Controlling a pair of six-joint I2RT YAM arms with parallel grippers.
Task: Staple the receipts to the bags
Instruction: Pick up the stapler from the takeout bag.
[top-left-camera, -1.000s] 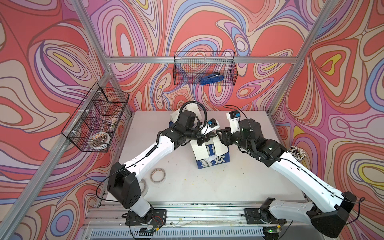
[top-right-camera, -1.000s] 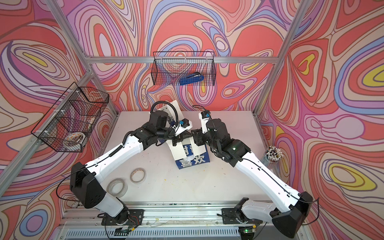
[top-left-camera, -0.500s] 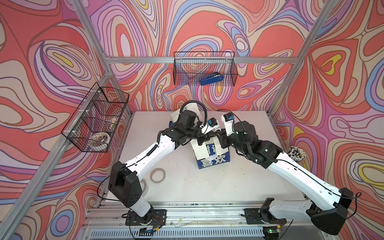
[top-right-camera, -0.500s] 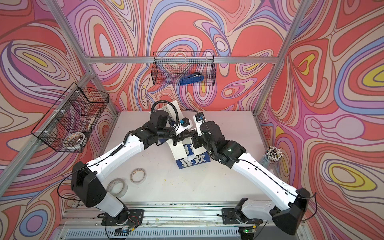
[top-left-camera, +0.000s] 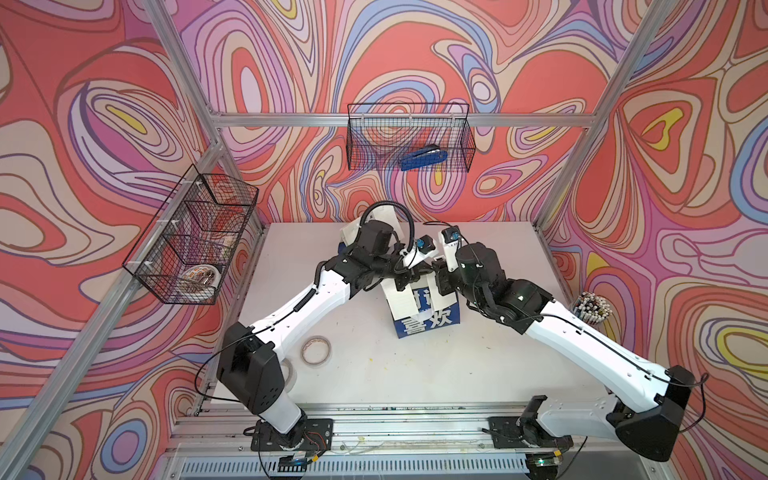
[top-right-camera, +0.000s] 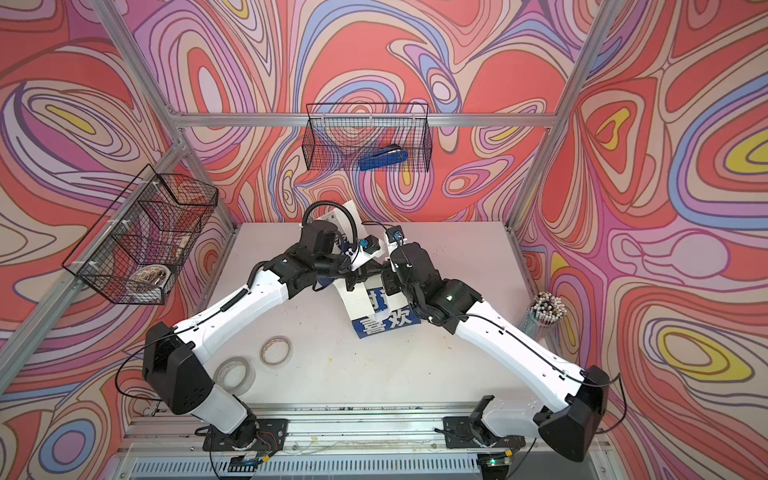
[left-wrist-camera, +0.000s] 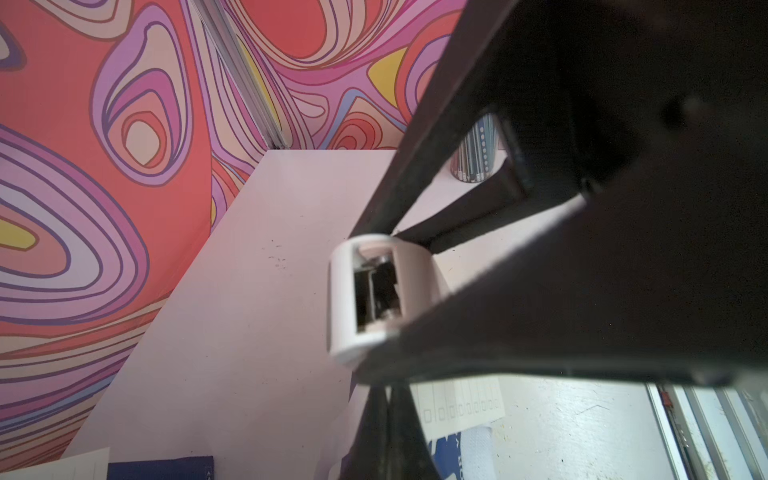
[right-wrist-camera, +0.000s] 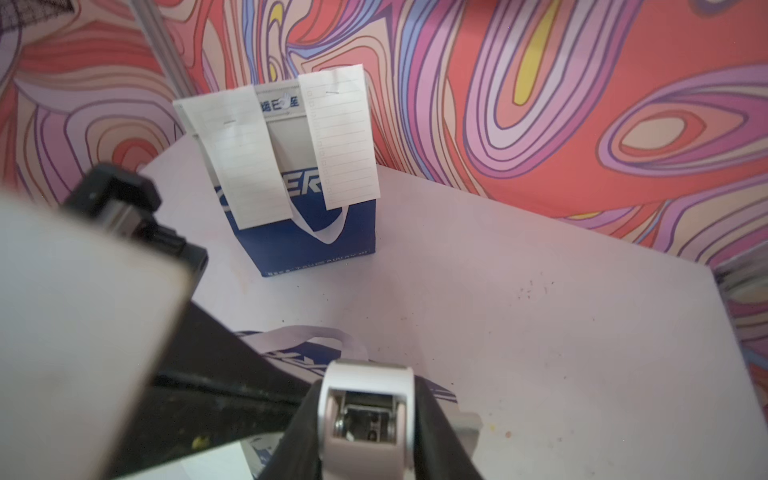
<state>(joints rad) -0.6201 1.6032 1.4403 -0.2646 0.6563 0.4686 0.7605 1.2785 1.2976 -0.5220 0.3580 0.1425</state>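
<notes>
At the middle of the desk, the bag with the white Chinese characters stands upright, and both arms meet over its top edge. The left end effector is closed tight at that edge, just above a receipt lying against the bag's face. Whether paper sits between its fingers cannot be told. The right end effector is clamped around a white stapler, held over the bag's top. The second bag, lettered in Latin capitals, stands at the back of the desk with two receipts already stapled to its face.

The likely trouble is at the stapler. The two end effectors are very near each other, so a small misaim could drive the staple beside the slip. It could also catch the white strap handle that loops close under the stapler. The bag is light and hollow, so a hard squeeze could buckle its rim or tip it. The receipt is thin and limp and would slide if the left hold loosens.

The bag is creased paper, boxy, blue with white print. The receipts are faintly ruled rectangles. The stapler has a smooth, rounded shell with metal inside.
</notes>
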